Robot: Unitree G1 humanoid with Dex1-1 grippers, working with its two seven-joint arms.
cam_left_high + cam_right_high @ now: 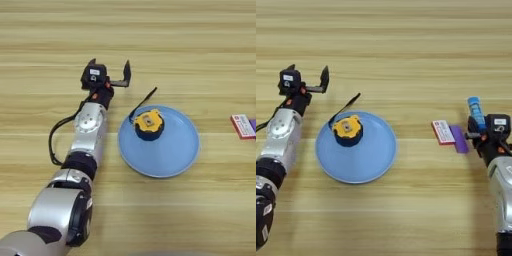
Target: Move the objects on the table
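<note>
The right claw [479, 131] hides the blue tube's [475, 111] lower end, its fingers unreadable.

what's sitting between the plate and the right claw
A small red-and-white card and a purple piece beside it lie on the table between the plate and the right claw, shown in the right eye view.

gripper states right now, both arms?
Left gripper: open, empty, above the table left of the plate.
Right gripper: shut on the blue tube.

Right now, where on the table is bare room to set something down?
Bare wood runs along the far side beyond both grippers, along the near edge below the light-blue plate, and between plate and red-and-white card. It is crowded around the card and right gripper.
</note>
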